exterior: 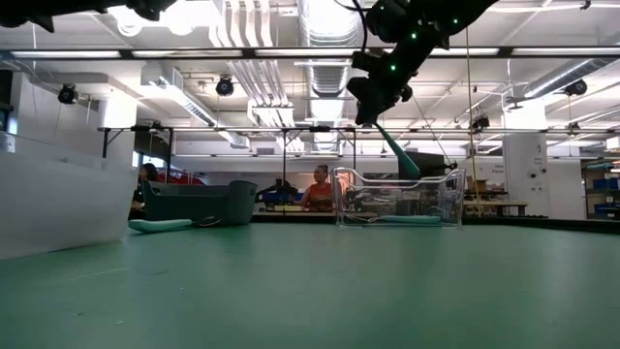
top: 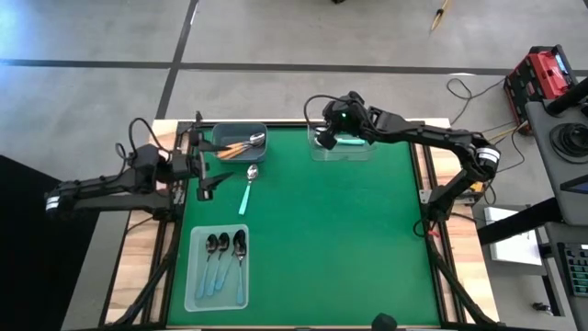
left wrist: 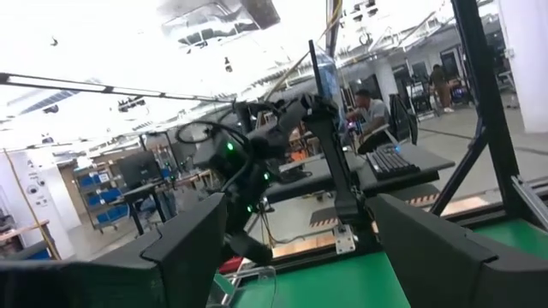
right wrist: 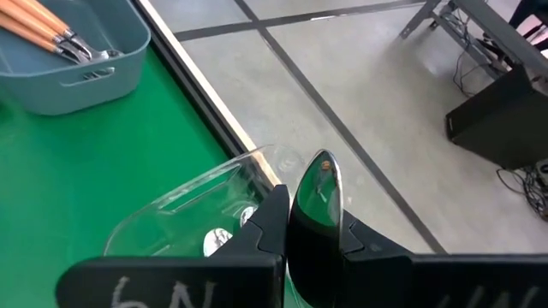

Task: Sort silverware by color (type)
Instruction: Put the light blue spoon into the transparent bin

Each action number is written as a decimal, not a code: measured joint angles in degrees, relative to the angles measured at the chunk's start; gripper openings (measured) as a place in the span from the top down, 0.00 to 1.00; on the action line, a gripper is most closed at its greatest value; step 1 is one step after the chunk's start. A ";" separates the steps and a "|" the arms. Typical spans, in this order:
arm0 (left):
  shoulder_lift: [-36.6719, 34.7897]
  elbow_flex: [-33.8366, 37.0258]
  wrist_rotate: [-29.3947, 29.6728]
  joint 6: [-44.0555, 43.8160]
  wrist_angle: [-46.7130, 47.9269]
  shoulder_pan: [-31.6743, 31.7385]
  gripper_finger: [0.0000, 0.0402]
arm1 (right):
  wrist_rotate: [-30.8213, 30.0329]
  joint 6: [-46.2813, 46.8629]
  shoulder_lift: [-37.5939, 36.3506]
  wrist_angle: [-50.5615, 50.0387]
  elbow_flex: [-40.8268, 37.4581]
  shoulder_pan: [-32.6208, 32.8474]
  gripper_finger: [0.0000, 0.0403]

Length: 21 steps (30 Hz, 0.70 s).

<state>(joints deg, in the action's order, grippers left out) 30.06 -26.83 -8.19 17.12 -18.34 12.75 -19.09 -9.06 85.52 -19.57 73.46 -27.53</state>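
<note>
Right gripper (top: 323, 138) above clear plastic bin (top: 342, 150) at table's far edge, fingers pinched on teal-handled silver spoon (right wrist: 318, 198), bowl up, handle angled down into bin. Left gripper (top: 213, 187) spread wide, empty, near lone teal-handled spoon (top: 247, 190) on green mat (top: 349, 239). Orange-handled spoons (top: 241, 145) in grey-blue tub (top: 223, 134). Dark-bowled, light-blue-handled spoons (top: 225, 262) in near translucent tray (top: 195, 299).

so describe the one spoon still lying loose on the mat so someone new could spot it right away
Start at the grey-blue bin at the far left corner of the green mat. Just in front of it lies a single spoon, silver bowl toward the bin, teal handle pointing away. It is the only spoon on bare mat; the others sit in containers or in the right claw.
</note>
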 joint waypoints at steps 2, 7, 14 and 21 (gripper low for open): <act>-0.30 0.00 0.00 -0.29 -0.03 0.00 0.30 | -0.04 -0.04 0.05 2.12 -1.65 0.00 0.97; -0.31 0.00 0.04 -0.77 0.45 0.00 0.30 | -3.18 -0.16 0.11 6.05 -5.85 0.00 0.97; -0.27 0.00 0.07 -1.84 0.71 0.00 0.30 | -3.48 -0.88 0.13 14.54 -11.48 -0.04 0.97; -0.17 0.00 -1.55 -3.33 1.46 0.00 0.30 | -5.19 -0.40 0.13 15.64 -13.23 -0.26 0.97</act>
<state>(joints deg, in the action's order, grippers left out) 29.89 -26.83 -9.73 13.79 -16.88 12.75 -24.29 -9.46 85.65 -3.92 60.23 -27.79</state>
